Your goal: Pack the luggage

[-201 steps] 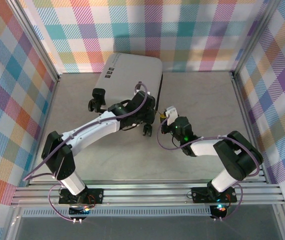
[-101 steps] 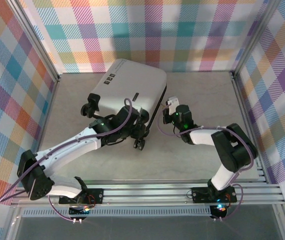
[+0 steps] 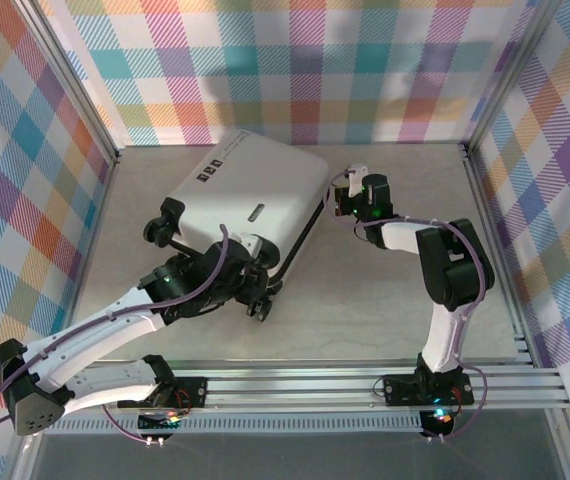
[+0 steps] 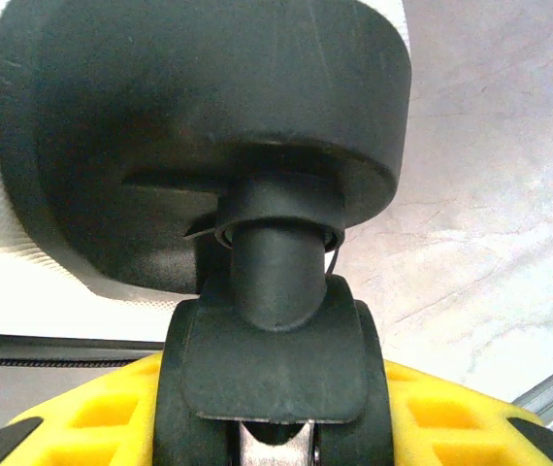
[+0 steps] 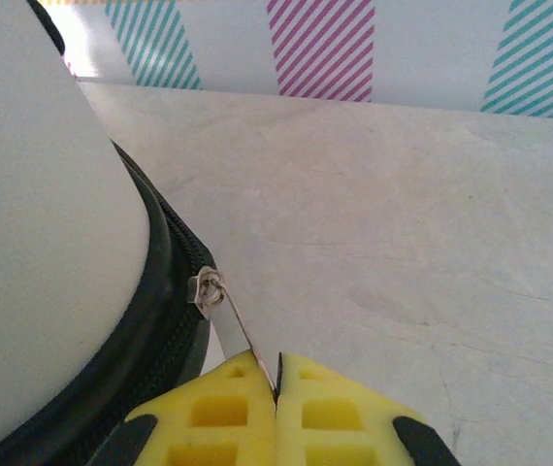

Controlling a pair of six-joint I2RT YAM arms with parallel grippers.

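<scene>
Since a second ago the luggage (image 3: pixel 250 190), closed and lying flat on the table (image 3: pixel 395 300), has swung and slid toward 7 o'clock. The left gripper (image 4: pixel 275 427) has its fingers clamped either side of the castor wheel (image 4: pixel 272 359) at the case's 6 o'clock corner. The right gripper (image 5: pixel 276 388) has travelled toward 12 o'clock along the case's 3 o'clock edge, fingers pressed together on the zipper pull (image 5: pixel 243 335). Judgement: the zip is being run shut while the case is steadied, so packing is near its end. How much of the zipper track (image 5: pixel 165 291) remains open cannot be told. The plaid wall (image 3: pixel 295 70) at 12 o'clock stands close behind the case, and the corner bend ahead may snag the pull.
</scene>
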